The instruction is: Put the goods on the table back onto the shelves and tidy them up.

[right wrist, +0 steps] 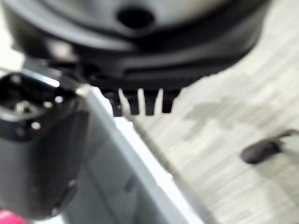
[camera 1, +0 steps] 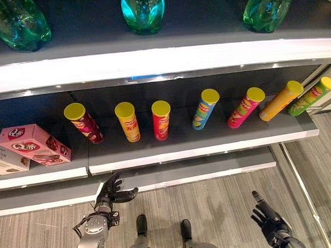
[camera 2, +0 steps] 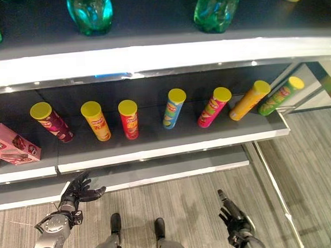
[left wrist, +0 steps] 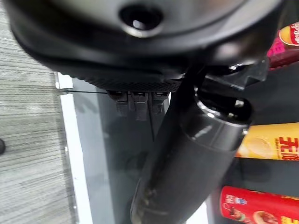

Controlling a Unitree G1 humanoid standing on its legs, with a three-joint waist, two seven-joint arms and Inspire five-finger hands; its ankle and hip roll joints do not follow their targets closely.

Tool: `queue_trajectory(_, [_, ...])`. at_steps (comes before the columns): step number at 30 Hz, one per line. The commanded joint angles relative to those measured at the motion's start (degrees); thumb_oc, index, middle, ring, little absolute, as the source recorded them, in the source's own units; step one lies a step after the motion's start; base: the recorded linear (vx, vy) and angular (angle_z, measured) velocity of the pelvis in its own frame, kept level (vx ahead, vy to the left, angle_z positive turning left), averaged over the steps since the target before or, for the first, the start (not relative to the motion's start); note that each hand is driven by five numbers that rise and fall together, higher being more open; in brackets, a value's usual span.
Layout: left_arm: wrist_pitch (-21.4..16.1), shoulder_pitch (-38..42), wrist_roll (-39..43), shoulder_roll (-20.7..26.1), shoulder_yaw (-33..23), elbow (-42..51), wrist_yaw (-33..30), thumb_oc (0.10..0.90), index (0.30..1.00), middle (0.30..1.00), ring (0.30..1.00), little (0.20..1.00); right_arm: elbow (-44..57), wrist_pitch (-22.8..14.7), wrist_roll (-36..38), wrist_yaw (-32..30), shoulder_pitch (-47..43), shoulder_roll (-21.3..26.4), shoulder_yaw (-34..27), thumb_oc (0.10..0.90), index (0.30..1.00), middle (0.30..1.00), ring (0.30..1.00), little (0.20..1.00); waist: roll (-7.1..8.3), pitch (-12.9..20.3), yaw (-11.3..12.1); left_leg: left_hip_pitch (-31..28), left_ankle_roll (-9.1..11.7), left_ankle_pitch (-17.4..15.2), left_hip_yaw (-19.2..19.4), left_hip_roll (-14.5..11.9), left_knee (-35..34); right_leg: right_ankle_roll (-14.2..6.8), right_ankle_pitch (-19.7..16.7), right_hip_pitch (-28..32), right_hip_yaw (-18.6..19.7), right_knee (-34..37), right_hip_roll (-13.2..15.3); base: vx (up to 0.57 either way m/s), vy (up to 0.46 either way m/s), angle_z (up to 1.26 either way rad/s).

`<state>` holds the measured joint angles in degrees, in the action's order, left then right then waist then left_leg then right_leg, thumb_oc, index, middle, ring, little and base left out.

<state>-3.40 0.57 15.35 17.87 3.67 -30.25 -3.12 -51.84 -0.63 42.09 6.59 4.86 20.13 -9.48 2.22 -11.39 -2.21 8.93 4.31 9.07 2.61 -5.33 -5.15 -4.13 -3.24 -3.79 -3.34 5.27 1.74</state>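
A dark middle shelf (camera 1: 209, 141) with a white front edge carries the goods, and everything else sits in relation to it. Seven crisp tubes with yellow lids stand along it in a row: a maroon tube (camera 1: 84, 122) at the left end, then an orange tube (camera 1: 128, 121), a red tube (camera 1: 161, 120), a blue tube (camera 1: 204, 108), a pink tube (camera 1: 245, 107), a yellow-orange tube (camera 1: 281, 100) and a green tube (camera 1: 311, 96) at the right end. Left of the maroon tube, on the adjoining section of the same shelf, lies a pink box (camera 1: 34, 144), with a pale box (camera 1: 6, 159) touching it at the view's edge. On the shelf above stand green bottles (camera 1: 143, 11). A lower grey shelf (camera 1: 210, 168) juts out just below, and grey wood-grain floor (camera 1: 212, 209) runs in front of it.

The left hand (camera 1: 109, 192) hangs in front of the lower shelf, below the maroon and orange tubes, fingers spread and holding nothing. The right hand (camera 1: 269, 217) hangs over the floor below the pink tube, fingers straight, also unladen.
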Motion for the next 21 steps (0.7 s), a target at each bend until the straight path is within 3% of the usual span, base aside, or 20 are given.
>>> queue_trajectory(1, [-3.8, 2.7, 1.8, 2.3, 0.1, 4.5, 0.6, 0.8, 0.9, 0.9, 0.9, 0.9, 0.0, -2.2, 1.5, 0.5, 0.1, 2.5, -3.2, 0.8, 0.9, 0.9, 0.9, 0.9, 0.49, 3.6, 1.6, -0.1, 7.9, -4.3, 0.7, -6.9, 0.2, -9.4, 5.9, 1.2, -4.5, -2.9, 6.9, -0.01, -0.019, 0.04])
queue_trajectory(8, [-4.3, 4.8, 2.6, 2.4, 2.1, 10.1, 1.9, 0.8, 0.9, 0.9, 0.9, 0.9, -13.2, 0.2, -4.3, 1.0, -0.8, -0.9, -0.6, 0.8, 0.9, 0.9, 0.9, 0.9, 0.46, 3.3, 2.3, -0.1, 7.8, -4.2, 0.3, -6.7, 0.2, -9.3, 6.1, 1.7, -5.3, -2.7, 6.6, -0.01, -0.007, 0.01])
queue_trajectory(14, [-4.4, 5.0, 3.0, 2.0, 3.5, 11.9, 2.6, 0.8, 0.9, 0.9, 0.9, 0.9, -16.6, 0.2, -7.1, 0.1, -0.5, -1.6, -0.2, 0.8, 0.9, 0.9, 0.9, 0.9, 0.49, 3.3, 2.6, -0.3, 7.7, -4.3, 0.2, -6.7, 0.2, -9.2, 6.4, 1.9, -5.6, -2.8, 6.6, 0.0, -0.001, 0.01])
queue_trajectory(16, [-4.8, 6.5, 2.7, 1.6, 4.8, 12.2, 2.2, 0.8, 0.9, 0.9, 0.9, 0.9, -18.7, -0.5, -12.1, -2.4, -1.4, -1.9, 1.0, 0.8, 0.9, 0.9, 0.9, 0.9, 0.4, 3.2, 2.7, -0.4, 7.6, -4.4, 0.0, -6.7, 0.2, -9.1, 6.6, 2.1, -5.9, -2.9, 6.6, -0.02, -0.01, 0.05])
queue_trajectory(21, [-5.6, 9.1, 0.7, 0.9, 7.6, 11.3, 0.5, 0.8, 0.9, 0.9, 0.9, 0.9, -18.2, -1.3, -16.2, -5.4, -1.9, -4.9, 4.5, 0.8, 0.9, 0.9, 0.9, 0.9, 0.14, 3.1, 2.4, -0.6, 7.4, -4.5, 0.0, -6.7, 0.2, -9.1, 6.8, 1.9, -5.8, -3.0, 6.4, 0.0, -0.003, 0.01])
